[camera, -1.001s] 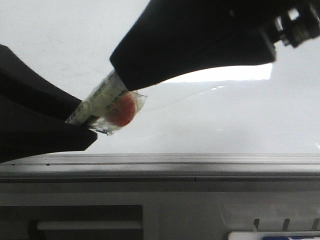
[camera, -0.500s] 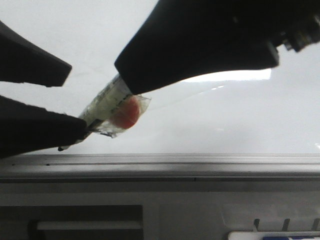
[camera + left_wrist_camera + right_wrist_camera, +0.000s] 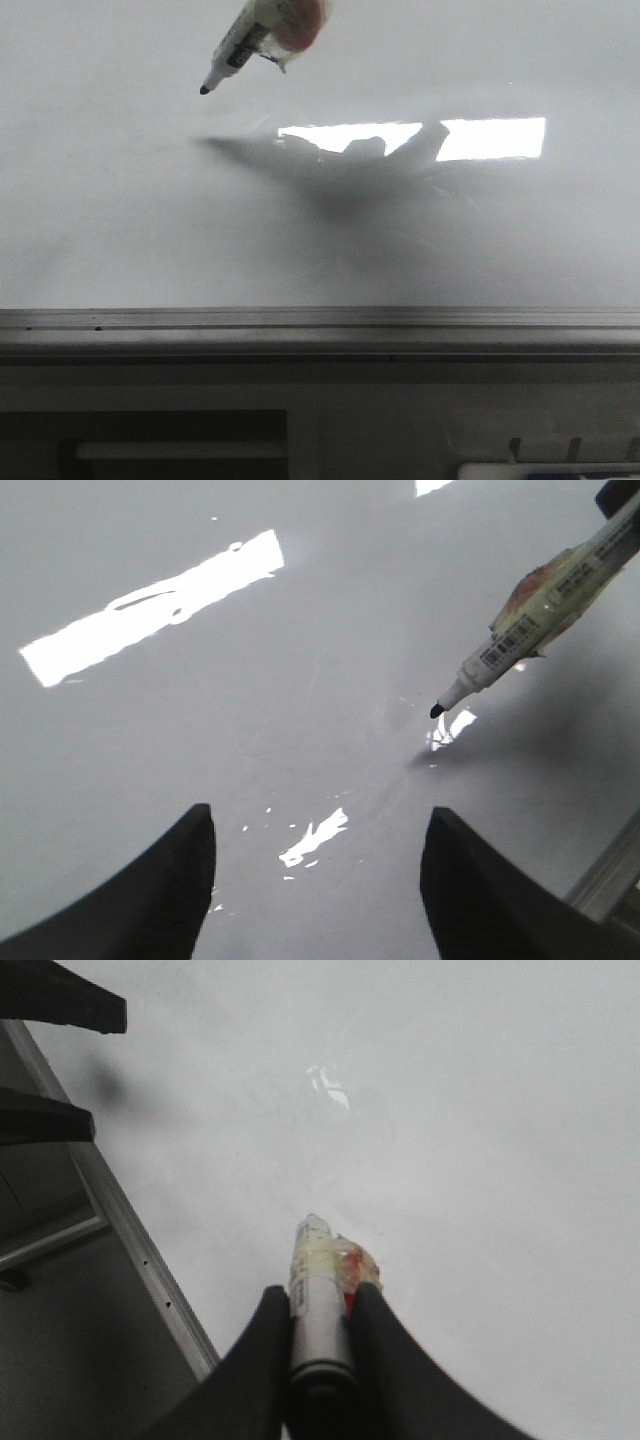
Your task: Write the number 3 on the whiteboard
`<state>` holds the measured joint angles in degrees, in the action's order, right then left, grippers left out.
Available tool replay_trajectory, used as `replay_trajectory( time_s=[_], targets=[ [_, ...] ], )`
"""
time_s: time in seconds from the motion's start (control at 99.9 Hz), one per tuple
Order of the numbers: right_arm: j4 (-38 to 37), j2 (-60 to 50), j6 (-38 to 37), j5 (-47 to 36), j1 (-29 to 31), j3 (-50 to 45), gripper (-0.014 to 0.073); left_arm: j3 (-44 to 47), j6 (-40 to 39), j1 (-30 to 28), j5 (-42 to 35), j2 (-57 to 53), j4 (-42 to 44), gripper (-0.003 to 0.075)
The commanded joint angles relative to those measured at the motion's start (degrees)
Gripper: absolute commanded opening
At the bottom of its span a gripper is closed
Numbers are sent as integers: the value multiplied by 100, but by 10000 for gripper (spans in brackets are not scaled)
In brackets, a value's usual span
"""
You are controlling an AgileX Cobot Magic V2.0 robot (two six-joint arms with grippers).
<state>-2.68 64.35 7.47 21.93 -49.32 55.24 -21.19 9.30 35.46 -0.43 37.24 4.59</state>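
Above whiteboard (image 3: 120, 230), marker (image 3: 245, 40) slanted, tip down-left, right hand (image 3: 318, 1355) clamped.

A: Front view sits low at the rail (image 3: 320, 325), facing forward across the whiteboard (image 3: 120, 230), close to it.

B: Left wrist camera looks down past its end effector (image 3: 315, 870), near the board. Right wrist camera likewise, over its end effector (image 3: 318, 1335).

A: Overlap: all three catch the marker (image 3: 245, 35) and board; the right wrist view also shows the rail.
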Motion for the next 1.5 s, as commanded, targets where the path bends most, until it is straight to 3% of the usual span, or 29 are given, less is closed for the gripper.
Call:
replay_trajectory(
  time_s=[0.0,0.25,0.43,0.81,1.151,1.491],
  targets=[
    [-49,101,28,-121,53,428,-61,-165,-29,-57,-381,-15,-86,405],
    [-169,423,28,-152,79,636,-61,-165,-29,-57,-381,-15,-86,405],
    [-169,423,28,-143,429,636,-61,-165,-29,-57,-381,-15,-86,405],
    [-146,162,-24,857,570,560,-61,-165,-29,-57,-381,-15,-86,405],
    [-56,645,-82,597,179,400,-61,-165,-29,-57,-381,-15,-86,405],
    [-32,418,-266,1322,7,385,-61,-165,-29,-57,-381,-15,-86,405]
  ],
)
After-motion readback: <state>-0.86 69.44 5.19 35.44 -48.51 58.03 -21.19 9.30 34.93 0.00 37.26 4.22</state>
